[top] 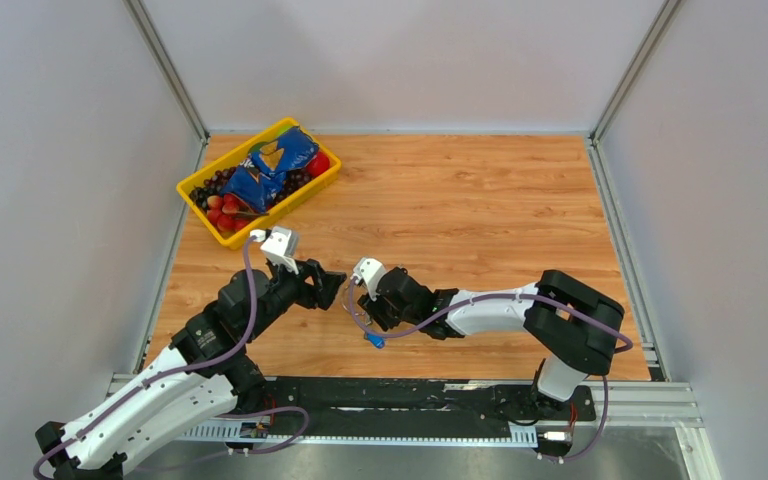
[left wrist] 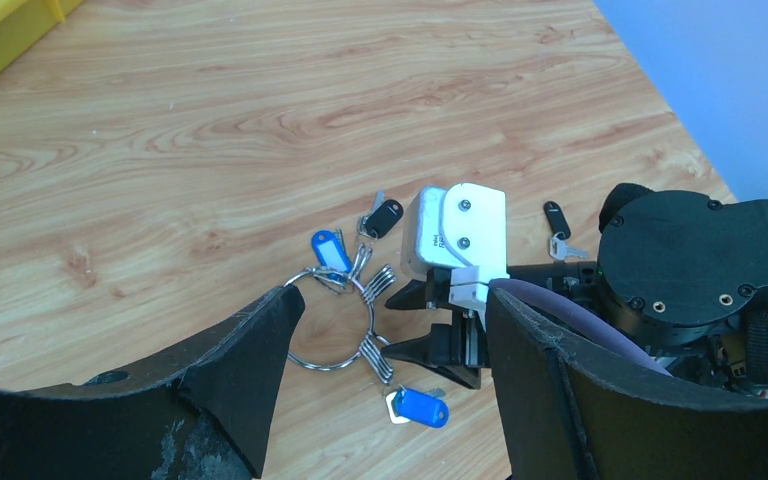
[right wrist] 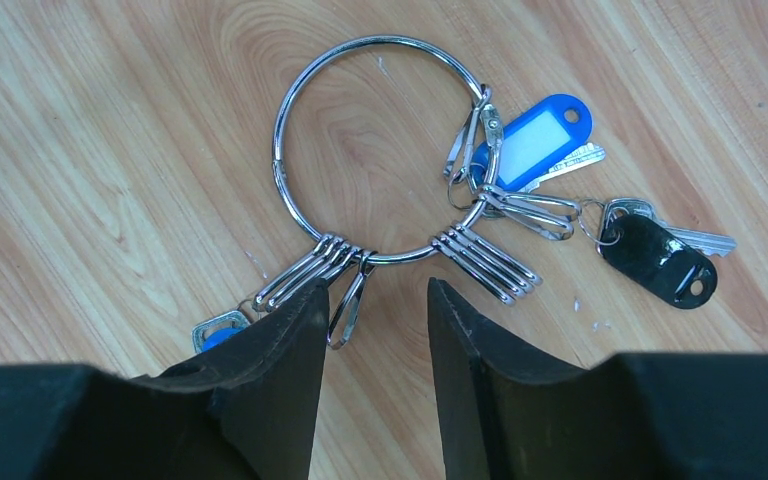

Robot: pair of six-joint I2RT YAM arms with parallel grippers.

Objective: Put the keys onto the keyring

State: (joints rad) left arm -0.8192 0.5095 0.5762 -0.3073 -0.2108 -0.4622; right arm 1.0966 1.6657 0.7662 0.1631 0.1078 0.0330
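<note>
The keyring [right wrist: 278, 150], a thin silver wire ring carrying several wire clips, lies flat on the wood. A blue-tagged key [right wrist: 535, 140] and a black-headed key [right wrist: 660, 262] hang from clips on its back side. A second blue tag [left wrist: 421, 407] lies by its other side. My right gripper [right wrist: 377, 290] is open, with its tips at the ring's near edge and one loose clip [right wrist: 345, 300] between them. My left gripper [left wrist: 392, 300] is open and faces the right gripper [left wrist: 405, 322] across the ring [left wrist: 305, 362]. Another black-headed key [left wrist: 557, 217] lies apart, beyond the right gripper.
A yellow bin [top: 192, 200] holding fruit and a blue bag stands at the back left; its corner shows in the left wrist view [left wrist: 0, 30]. Both grippers [top: 332, 285] [top: 353, 303] meet near the table's front middle. Grey walls enclose the table.
</note>
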